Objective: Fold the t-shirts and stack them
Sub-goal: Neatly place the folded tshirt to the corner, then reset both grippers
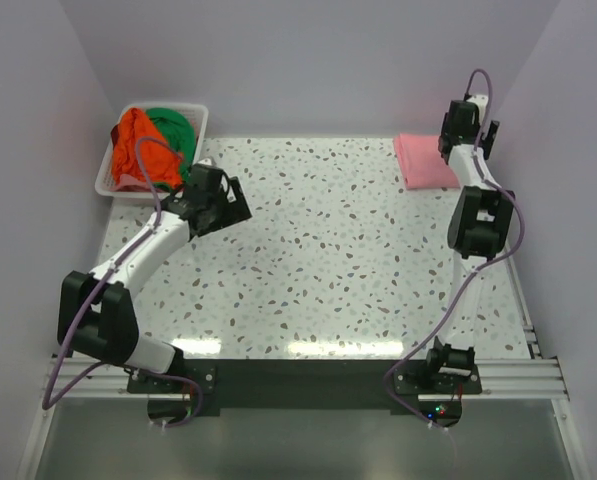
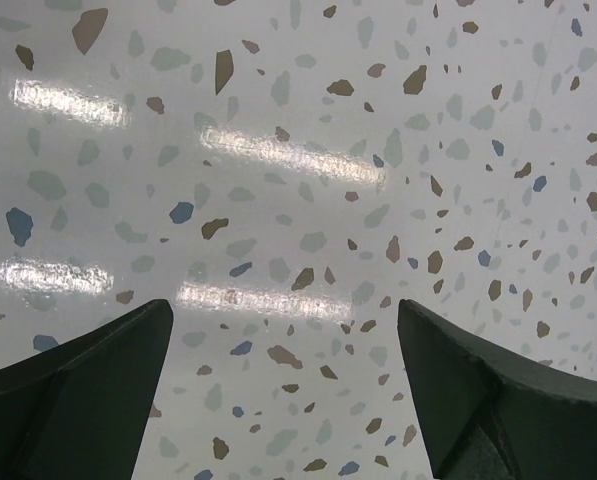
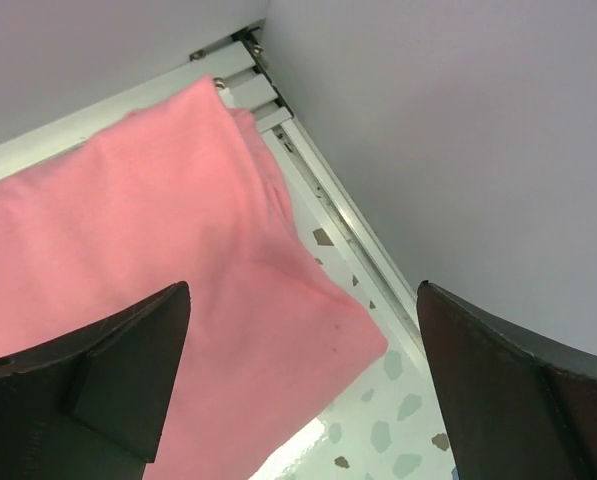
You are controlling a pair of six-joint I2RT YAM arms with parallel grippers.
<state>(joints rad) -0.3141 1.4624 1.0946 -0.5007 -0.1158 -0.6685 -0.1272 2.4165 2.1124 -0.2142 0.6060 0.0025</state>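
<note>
A folded pink t-shirt (image 1: 423,160) lies at the table's far right corner and covers the left part of the right wrist view (image 3: 168,250). My right gripper (image 1: 468,135) hovers over its right edge, open and empty (image 3: 298,320). An orange t-shirt (image 1: 138,150) and a green t-shirt (image 1: 173,128) lie bunched in the white basket (image 1: 200,115) at the far left. My left gripper (image 1: 218,195) is over bare table just right of the basket, open and empty (image 2: 283,330).
The speckled tabletop (image 1: 328,260) stretches between the arms. Grey walls enclose the table on the left, back and right. A metal rail (image 3: 328,200) runs along the right wall beside the pink shirt.
</note>
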